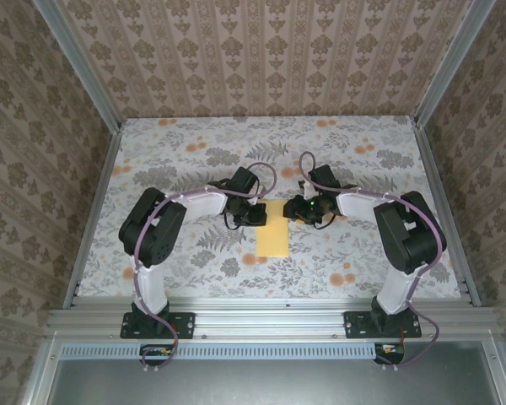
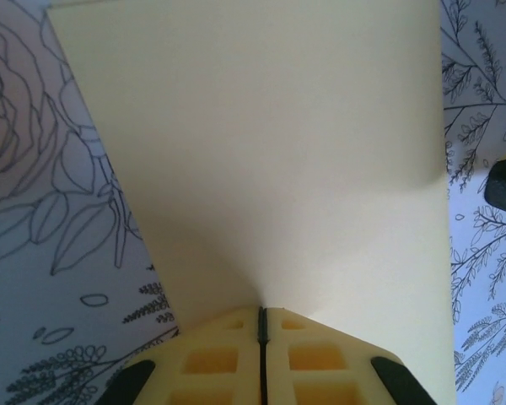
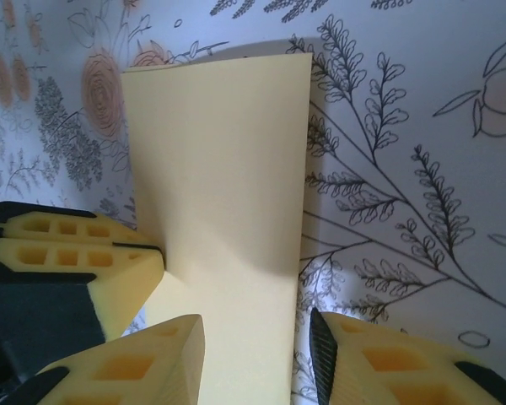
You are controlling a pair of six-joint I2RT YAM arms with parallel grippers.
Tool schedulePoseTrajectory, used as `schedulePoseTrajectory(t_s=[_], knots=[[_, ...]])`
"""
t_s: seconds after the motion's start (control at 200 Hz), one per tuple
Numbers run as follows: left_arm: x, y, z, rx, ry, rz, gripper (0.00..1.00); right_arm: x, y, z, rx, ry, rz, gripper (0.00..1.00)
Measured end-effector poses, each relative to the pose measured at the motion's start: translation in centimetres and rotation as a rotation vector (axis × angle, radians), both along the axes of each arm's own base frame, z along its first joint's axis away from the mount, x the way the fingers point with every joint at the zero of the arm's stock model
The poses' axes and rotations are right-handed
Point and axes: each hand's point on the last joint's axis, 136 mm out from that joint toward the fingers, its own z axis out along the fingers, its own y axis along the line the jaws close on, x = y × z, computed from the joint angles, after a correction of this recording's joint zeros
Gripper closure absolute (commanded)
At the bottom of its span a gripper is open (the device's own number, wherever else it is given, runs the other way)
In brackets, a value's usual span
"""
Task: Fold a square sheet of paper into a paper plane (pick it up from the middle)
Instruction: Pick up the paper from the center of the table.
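The yellow-orange sheet of paper (image 1: 274, 229) lies mid-table as a narrow upright rectangle, about half as wide as it is long. My left gripper (image 1: 256, 213) is shut on its left edge; in the left wrist view the paper (image 2: 270, 152) fans out from the closed fingertips of the left gripper (image 2: 261, 310). My right gripper (image 1: 298, 210) sits at the paper's right side near its far end. In the right wrist view the right gripper (image 3: 257, 359) stands open over the paper (image 3: 228, 194), one finger on each side. The left gripper's fingers (image 3: 76, 253) pinch the edge there.
A flower-print cloth (image 1: 185, 160) covers the table, walled by patterned panels on three sides. An aluminium rail (image 1: 270, 321) runs along the near edge with both arm bases on it. Both arms bend inward toward the centre.
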Motion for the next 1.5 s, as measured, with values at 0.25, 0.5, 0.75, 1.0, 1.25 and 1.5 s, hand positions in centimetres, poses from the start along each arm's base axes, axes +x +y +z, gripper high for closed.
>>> schedulePoseTrajectory(t_s=[0.25, 0.5, 0.75, 1.0, 1.25, 1.5], knots=[[0.1, 0.0, -0.1, 0.008, -0.014, -0.014, 0.93, 0.3, 0.1, -1.0, -0.009, 0.022, 0.0, 0.57], [0.1, 0.0, -0.1, 0.012, -0.019, -0.024, 0.93, 0.7, 0.8, -1.0, -0.002, 0.024, 0.013, 0.57], [0.1, 0.0, -0.1, 0.013, -0.022, -0.03, 0.93, 0.1, 2.2, -0.7, 0.019, 0.026, 0.053, 0.57], [0.1, 0.0, -0.1, 0.012, -0.022, -0.03, 0.93, -0.7, 2.8, -0.3, 0.078, 0.038, 0.062, 0.6], [0.1, -0.1, -0.1, -0.006, -0.017, -0.032, 0.91, -0.4, 3.3, 0.3, 0.151, 0.035, 0.047, 0.7], [0.0, -0.1, 0.2, -0.017, -0.009, -0.035, 0.83, 0.1, 3.9, 0.8, 0.195, 0.018, 0.048, 0.86]])
